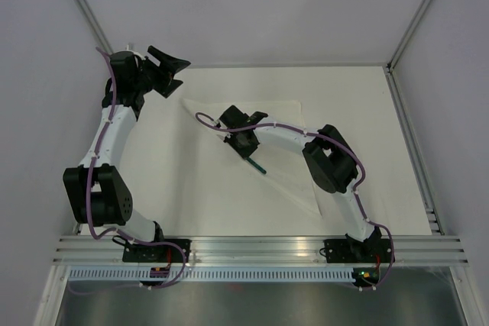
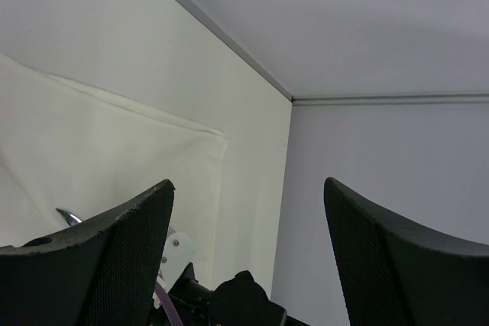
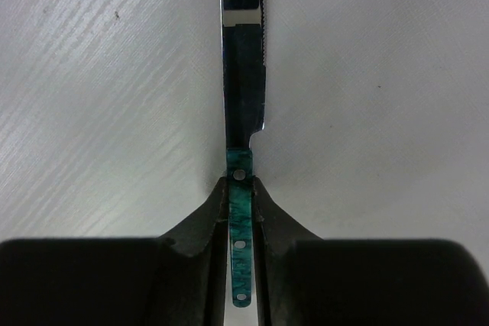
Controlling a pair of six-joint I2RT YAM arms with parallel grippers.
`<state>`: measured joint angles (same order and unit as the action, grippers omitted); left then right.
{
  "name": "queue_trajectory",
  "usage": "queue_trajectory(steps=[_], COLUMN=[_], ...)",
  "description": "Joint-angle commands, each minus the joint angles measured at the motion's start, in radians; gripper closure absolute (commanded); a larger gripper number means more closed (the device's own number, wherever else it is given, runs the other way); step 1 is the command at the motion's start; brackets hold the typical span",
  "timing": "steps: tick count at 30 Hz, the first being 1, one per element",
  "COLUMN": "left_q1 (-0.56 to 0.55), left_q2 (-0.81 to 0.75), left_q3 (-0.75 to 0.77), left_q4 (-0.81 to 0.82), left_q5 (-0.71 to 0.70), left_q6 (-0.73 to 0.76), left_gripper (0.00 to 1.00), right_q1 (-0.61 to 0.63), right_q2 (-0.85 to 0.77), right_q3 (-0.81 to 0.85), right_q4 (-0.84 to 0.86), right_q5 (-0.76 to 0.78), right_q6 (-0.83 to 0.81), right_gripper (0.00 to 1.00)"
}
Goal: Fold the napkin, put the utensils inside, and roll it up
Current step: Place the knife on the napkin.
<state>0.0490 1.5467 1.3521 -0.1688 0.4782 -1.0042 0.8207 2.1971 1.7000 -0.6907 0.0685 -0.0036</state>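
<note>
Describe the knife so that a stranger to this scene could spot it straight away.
On the white table lies a white napkin, and the right claw reaches over its middle. In that claw sits the knife: slim, with a mottled teal handle and a serrated metal blade, the only teal thing there.
</note>
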Motion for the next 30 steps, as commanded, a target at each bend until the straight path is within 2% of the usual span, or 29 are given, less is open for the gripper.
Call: queue_trajectory(steps=[1, 9, 21, 23, 27, 30], left_q1=[0.005, 0.006, 0.006, 0.005, -0.001, -0.014], left_q2=[0.016, 0.030, 0.079, 0.079, 0.069, 0.052], left_q3=[-0.004, -0.022, -0.064, -0.080, -0.120, -0.160], left_q4=[0.032, 0.043, 0.097, 0.107, 0.129, 0.152], left_q5=[0.034, 0.011, -0.001, 0.008, 0.022, 0.034], left_q6=[0.027, 0.023, 0.009, 0.007, 0.012, 0.012], left_gripper=[0.16, 0.16, 0.16, 0.16, 0.16, 0.16], right_q1=[0.000, 0.000, -0.008, -0.015, -0.051, -0.086], right_q2=[-0.036, -0.072, -0.184, -0.210, -0.321, -0.453], right_q3=[-0.010, 0.044, 0.018, -0.008, -0.164, -0.327], right_q4=[-0.016, -0.046, -0.043, -0.049, 0.012, 0.049], right_q5=[0.030, 0.045, 0.086, 0.114, 0.139, 0.177], right_q6=[0.028, 0.050, 0.112, 0.149, 0.244, 0.348], right_gripper=[0.79, 0.63, 0.62, 0.63, 0.66, 0.61])
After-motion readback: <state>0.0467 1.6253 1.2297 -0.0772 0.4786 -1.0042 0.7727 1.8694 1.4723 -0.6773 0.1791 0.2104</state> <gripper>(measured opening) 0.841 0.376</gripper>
